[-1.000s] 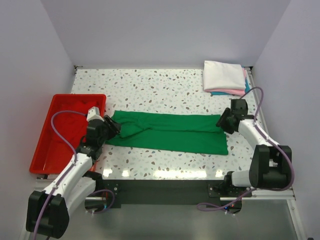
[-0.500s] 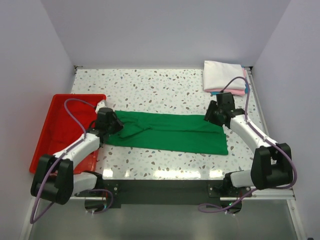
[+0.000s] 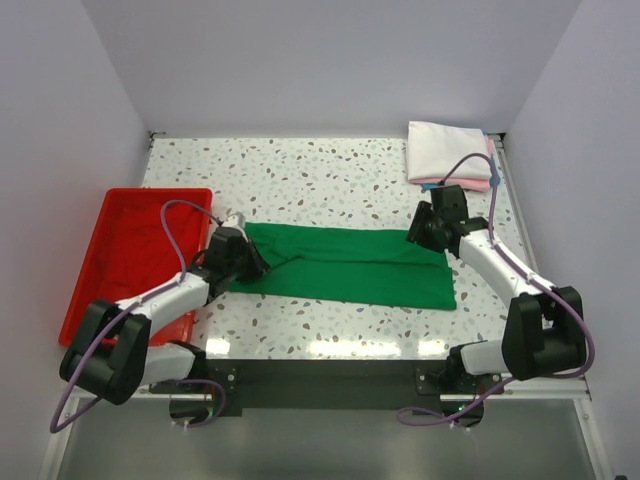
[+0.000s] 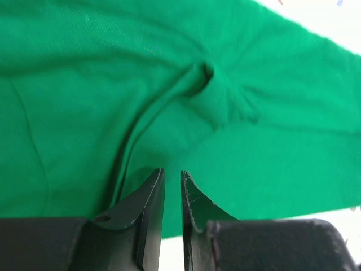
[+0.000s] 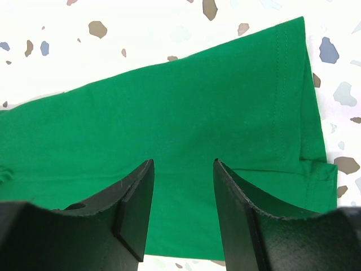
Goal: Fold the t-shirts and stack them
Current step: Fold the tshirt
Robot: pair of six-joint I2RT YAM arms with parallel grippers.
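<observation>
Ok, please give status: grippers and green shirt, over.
Left gripper almost shut, over green t-shirt, left end. Right gripper open over its right end. Shirt lies flat. Nothing blocking.

Open table (image 3: 330, 180) behind green t-shirt (image 3: 350, 265), red tray (image 3: 110, 250) left, folded stack (image 3: 445, 150) far right

Left gripper (image 3: 248, 262) lies low at the left end of the green shirt (image 3: 350, 262), tips on the cloth. Its jaw spacing cannot be read from above. The shirt runs away from it to the right as a long flat band, creased just ahead of the tips. Right gripper (image 3: 422, 232) sits over the shirt's opposite end, at the far corner; contact cannot be confirmed. Behind the left gripper, to its left, stands a red tray (image 3: 88, 310). Just beyond the right gripper, toward the back wall, is a stack of folded shirts (image 3: 445, 148): white on top, pink and blue edges beneath. A speckled table (image 3: 320, 180) lies under all.
</observation>
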